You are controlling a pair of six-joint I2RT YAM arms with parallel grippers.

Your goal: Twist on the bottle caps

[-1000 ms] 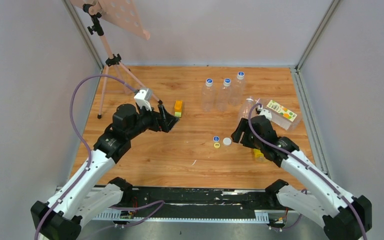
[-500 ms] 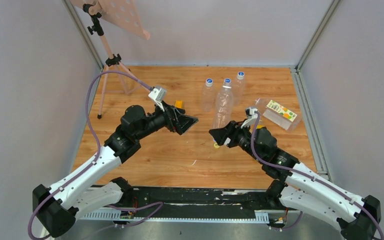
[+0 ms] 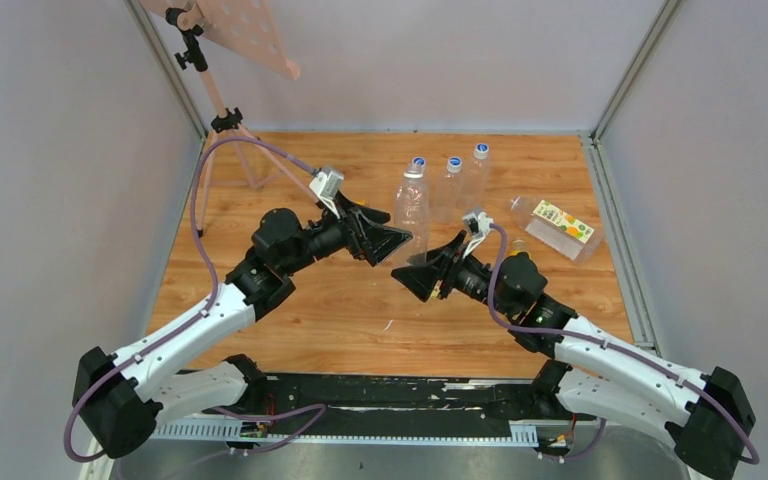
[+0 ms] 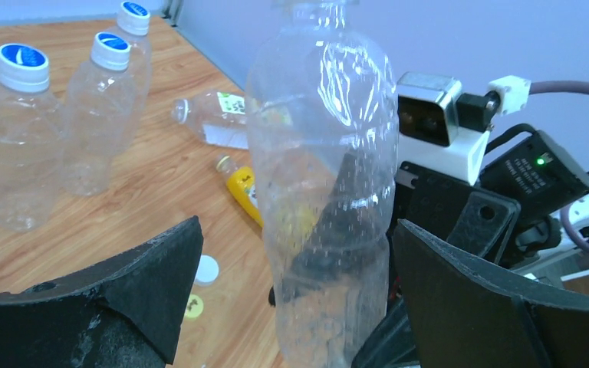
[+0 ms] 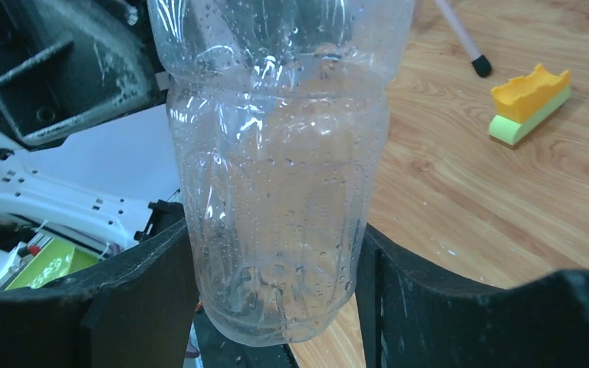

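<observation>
Clear, droplet-speckled — the raised bottle. Three blue caps, white-marked. One white cap, one yellow cap, one yellow bottle. The block — orange over green.

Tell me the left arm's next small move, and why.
Probably close the open left pincer on the slim clear plastic bottle: it stands between those fingers, the right pincer gripping its base, freeing the right for the white round plastic cap.

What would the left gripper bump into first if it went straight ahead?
Most likely the clear bottle that the right gripper holds. It stands straight ahead of the left gripper, in line with its open fingers; how far is unclear.
</observation>
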